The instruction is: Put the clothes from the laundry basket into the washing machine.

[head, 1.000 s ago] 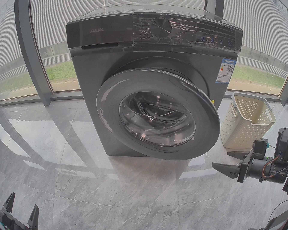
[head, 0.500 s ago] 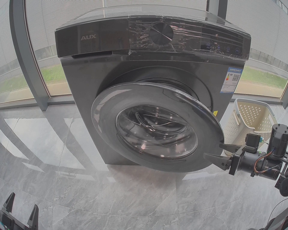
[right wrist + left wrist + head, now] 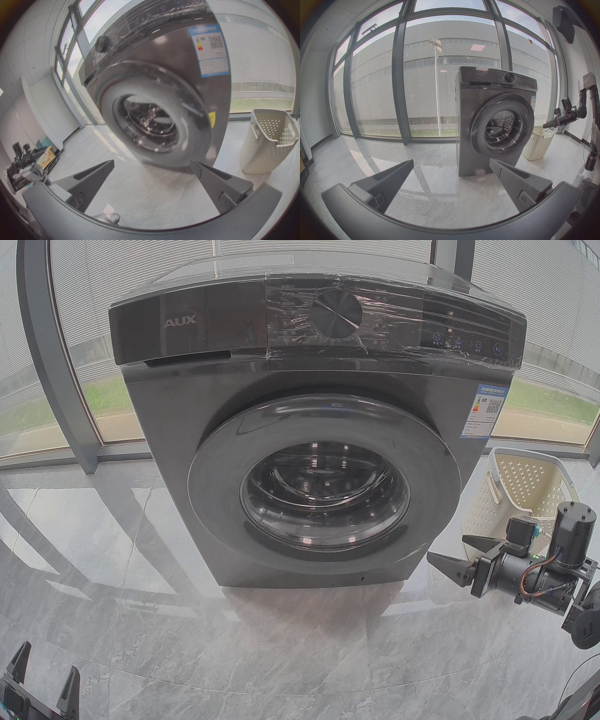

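The washing machine (image 3: pixel 187 409) has its round door (image 3: pixel 325 493) flush against its front. The laundry basket (image 3: pixel 525 487) stands on the floor (image 3: pixel 281 640) just beside it. The right claw (image 3: pixel 449 549) hovers near the basket, spread wide and empty. The left claw (image 3: pixel 49 660) is low, also wide and empty.

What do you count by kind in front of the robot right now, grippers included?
washing machine: 1
laundry basket: 1
grippers: 2 (left gripper, right gripper, both open)
Total: 4
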